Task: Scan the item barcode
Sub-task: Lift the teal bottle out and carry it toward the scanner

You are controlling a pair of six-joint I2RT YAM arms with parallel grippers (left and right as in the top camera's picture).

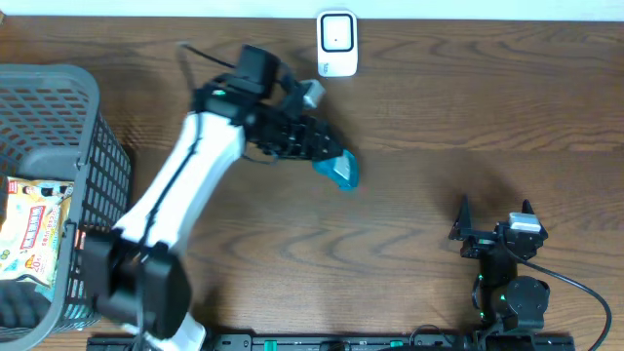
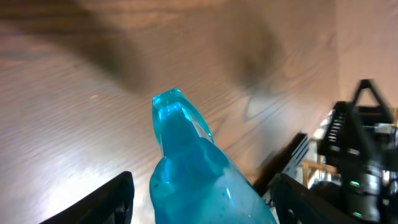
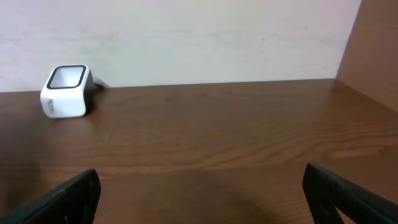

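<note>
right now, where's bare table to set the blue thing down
Widest bare wood: right of the scanner, down to the right gripper. A smaller patch lies between the blue item and the right gripper. Crowded on the left: the basket and the left arm.

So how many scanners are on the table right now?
1: the white scanner at the table's far edge, beyond the left tool, which holds the blue item. The basket's inside is partly hidden.
</note>
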